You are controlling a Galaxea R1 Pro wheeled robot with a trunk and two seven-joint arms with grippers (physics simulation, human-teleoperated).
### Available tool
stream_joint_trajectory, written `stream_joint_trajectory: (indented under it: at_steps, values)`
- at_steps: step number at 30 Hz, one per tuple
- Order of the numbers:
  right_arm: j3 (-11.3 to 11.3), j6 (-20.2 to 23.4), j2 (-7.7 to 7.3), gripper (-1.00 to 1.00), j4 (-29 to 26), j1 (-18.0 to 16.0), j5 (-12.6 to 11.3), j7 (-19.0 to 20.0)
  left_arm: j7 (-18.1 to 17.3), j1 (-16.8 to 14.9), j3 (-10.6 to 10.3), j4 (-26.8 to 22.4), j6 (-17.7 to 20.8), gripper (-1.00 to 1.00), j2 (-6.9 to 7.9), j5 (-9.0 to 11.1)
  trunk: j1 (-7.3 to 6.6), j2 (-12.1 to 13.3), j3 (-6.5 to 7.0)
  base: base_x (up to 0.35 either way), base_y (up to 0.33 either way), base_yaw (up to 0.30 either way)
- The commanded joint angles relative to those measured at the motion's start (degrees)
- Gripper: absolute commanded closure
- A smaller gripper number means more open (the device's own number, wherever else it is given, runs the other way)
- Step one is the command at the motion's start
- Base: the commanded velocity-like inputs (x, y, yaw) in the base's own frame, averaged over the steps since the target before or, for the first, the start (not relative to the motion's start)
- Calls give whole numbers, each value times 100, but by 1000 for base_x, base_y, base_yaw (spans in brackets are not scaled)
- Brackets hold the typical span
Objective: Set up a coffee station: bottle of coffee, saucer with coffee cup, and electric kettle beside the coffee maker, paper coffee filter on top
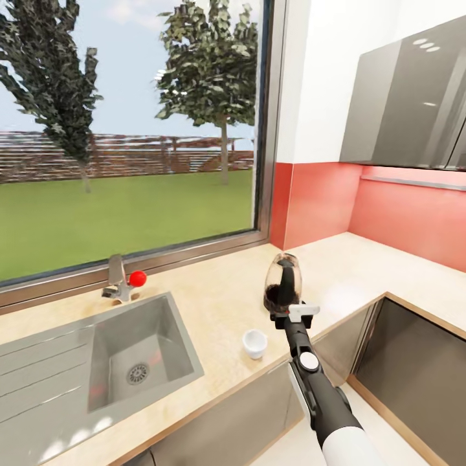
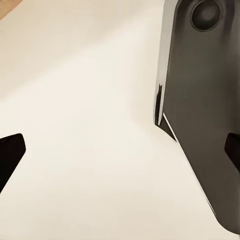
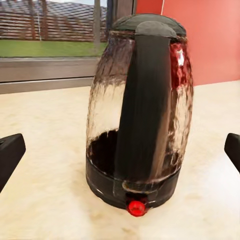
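Glass showed between the right gripper's (image 3: 120,150) two black fingertips (image 3: 10,155): the rounded clear electric kettle (image 3: 137,110) with its black base, black handle and small red switch stood upright on the long light beige wood-grain countertop (image 3: 45,130), its handle turned toward the fingers. The fingers were spread wide, one on either side of the kettle and both apart from it, grasping nothing. From the head camera the right gripper (image 1: 292,313) sat just short of the kettle (image 1: 283,281), with the small white rounded coffee cup (image 1: 254,343) standing on the countertop (image 1: 213,310) just beside the arm, on its left side. Farther to the left of the cup lay the inset grey steel sink (image 1: 116,362) with a tap bearing a red knob (image 1: 137,278). The left gripper's (image 2: 120,150) dark fingertips (image 2: 9,155) were likewise spread apart and empty, over a pale cream surface, with a dark grey panel (image 2: 200,100) lying near one finger.
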Motion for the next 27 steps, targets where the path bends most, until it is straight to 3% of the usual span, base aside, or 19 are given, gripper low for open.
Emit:
stream_joint_trajectory:
  at_steps: [1,27]
  values:
    - [-16,-15,6,-100,8,-4,60,-16,16,-6,45,18,-16,-100,1,-35,4,-3,-2,64,-43,0]
    - [-21,-15,6,-100,25,-4,64,-16,16,-6,46,17,-7,-100,-25,-35,4,-3,-2,81,-58,0]
